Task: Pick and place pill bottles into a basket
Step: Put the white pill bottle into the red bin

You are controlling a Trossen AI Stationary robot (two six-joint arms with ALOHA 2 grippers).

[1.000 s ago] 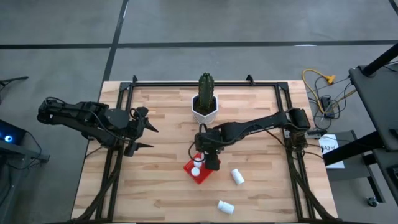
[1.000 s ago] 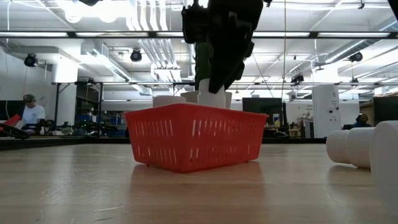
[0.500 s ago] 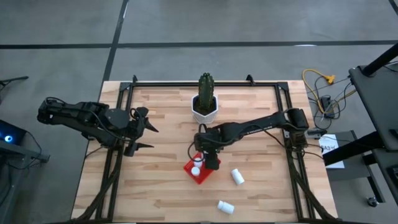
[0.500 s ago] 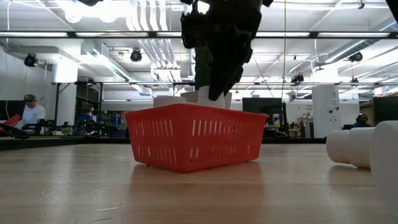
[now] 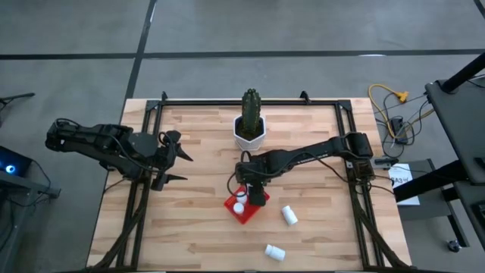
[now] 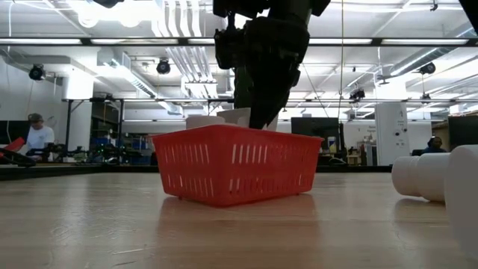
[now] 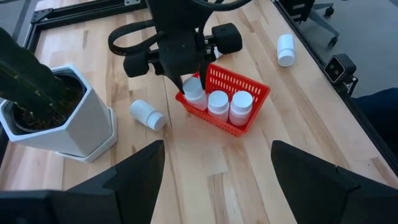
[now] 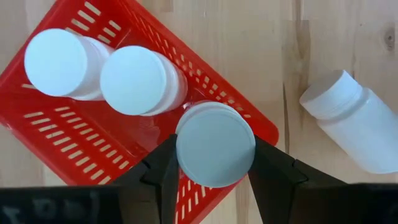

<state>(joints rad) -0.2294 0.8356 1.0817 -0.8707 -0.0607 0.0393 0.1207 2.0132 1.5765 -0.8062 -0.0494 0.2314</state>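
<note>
A white pill bottle [image 8: 215, 144] sits pinched in the right hand [image 8: 212, 163], just inside the red basket [image 8: 59, 134] mid-tabletop [image 5: 197, 220], beside two others. The left hand [image 5: 176, 158] waits wide open, well apart.

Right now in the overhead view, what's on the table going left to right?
Left gripper → red basket with the right gripper over it → pill bottle lying on the wood. The cactus pot sits farther back, above the basket.

In the high view the right claw [image 5: 256, 199] hides much of the basket [image 5: 234, 210].
</note>
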